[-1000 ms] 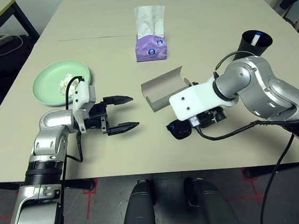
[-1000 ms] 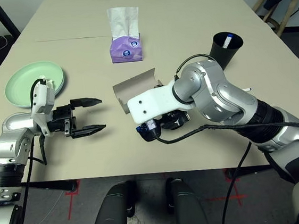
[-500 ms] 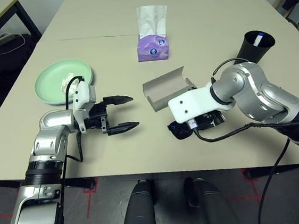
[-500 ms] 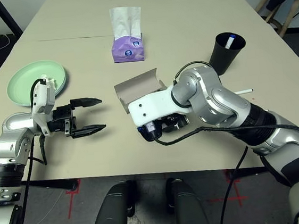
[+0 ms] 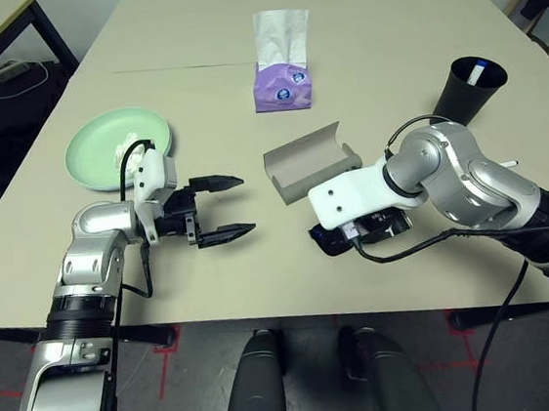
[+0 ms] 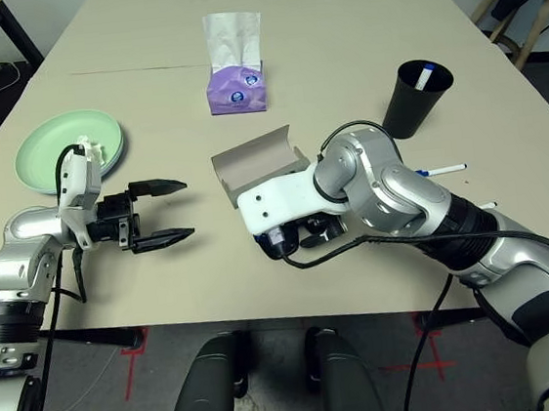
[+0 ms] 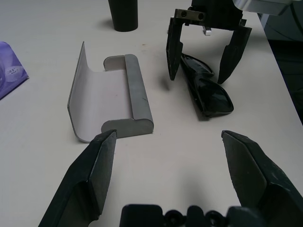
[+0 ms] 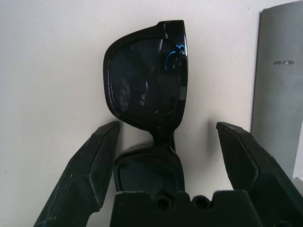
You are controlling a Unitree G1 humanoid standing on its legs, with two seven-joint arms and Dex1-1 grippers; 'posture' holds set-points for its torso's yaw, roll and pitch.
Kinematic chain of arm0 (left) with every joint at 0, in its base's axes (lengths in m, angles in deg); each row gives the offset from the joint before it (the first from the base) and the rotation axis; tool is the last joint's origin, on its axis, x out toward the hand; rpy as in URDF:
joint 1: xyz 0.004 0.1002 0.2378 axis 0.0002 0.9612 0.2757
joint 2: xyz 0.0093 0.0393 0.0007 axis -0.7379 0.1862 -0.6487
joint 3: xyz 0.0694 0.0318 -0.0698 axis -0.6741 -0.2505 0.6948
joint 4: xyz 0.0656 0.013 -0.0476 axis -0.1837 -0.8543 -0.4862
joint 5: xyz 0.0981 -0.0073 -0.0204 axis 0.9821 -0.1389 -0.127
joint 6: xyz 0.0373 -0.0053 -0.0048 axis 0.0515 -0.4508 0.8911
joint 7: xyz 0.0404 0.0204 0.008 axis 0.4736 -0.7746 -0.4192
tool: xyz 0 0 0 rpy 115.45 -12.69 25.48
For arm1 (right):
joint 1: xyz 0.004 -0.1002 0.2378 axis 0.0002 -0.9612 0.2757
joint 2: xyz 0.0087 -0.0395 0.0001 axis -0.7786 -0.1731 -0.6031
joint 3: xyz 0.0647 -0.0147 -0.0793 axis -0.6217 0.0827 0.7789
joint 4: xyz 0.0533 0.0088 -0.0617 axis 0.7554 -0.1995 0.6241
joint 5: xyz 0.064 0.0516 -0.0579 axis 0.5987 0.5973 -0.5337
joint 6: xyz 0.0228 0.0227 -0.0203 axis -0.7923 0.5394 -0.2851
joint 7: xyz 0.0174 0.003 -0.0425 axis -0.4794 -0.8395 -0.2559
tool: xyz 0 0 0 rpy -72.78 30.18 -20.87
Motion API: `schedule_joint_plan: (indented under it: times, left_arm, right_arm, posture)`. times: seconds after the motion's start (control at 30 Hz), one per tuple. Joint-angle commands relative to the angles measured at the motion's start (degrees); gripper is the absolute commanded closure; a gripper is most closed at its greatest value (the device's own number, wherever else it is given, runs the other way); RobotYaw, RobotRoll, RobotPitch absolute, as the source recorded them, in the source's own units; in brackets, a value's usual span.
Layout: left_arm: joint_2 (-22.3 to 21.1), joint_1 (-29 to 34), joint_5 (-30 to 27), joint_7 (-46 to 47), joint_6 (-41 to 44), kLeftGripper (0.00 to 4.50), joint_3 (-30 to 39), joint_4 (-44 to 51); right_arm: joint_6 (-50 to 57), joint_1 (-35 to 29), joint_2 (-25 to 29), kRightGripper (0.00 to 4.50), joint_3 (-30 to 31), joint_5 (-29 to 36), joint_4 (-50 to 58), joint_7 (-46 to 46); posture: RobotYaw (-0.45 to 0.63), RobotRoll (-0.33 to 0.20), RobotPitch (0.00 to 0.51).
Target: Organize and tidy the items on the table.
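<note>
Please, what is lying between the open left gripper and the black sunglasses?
Between the left gripper and the black plastic-looking sunglasses, the left wrist view shows only bare pale tabletop.

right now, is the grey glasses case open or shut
Open: the glasses case lies with its lid spread back, its inside showing.

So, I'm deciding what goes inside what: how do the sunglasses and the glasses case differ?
The sunglasses are glossy black; the glasses case is matte grey. The sunglasses lie between the right claw's open fingers, while the case lies open beside them, outside that claw. Both rest on the table.
</note>
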Motion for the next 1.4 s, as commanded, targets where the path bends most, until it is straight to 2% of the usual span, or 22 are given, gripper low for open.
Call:
schedule_joint_plan:
  times: [0.03,0.5,1.37,1.4]
  left_arm:
    - [-0.46,0.86,0.78,-0.24,-0.66,0.02,-0.74,-0.52]
    - [-0.38,1.07,1.01,-0.21,-1.07,0.02,-0.78,-0.82]
    - [-0.17,1.53,1.45,0.45,-1.24,0.02,-0.74,-0.52]
    - [-0.18,1.56,1.45,0.50,-1.22,0.01,-0.74,-0.48]
  right_arm:
    - [-0.05,-0.70,0.30,0.00,0.48,-0.60,-0.17,-0.59]
    - [5.38,0.69,-1.18,0.00,0.36,-1.31,-0.24,-1.58]
    - [5.11,0.96,0.30,0.00,0.67,-1.57,-1.05,-2.08]
    - [4.99,0.98,0.31,0.18,0.66,-1.57,-1.14,-2.05]
  posture:
    - [0.20,0.000,0.162]
    - [0.20,0.000,0.159]
    - [0.21,0.000,0.155]
    - [0.21,0.000,0.155]
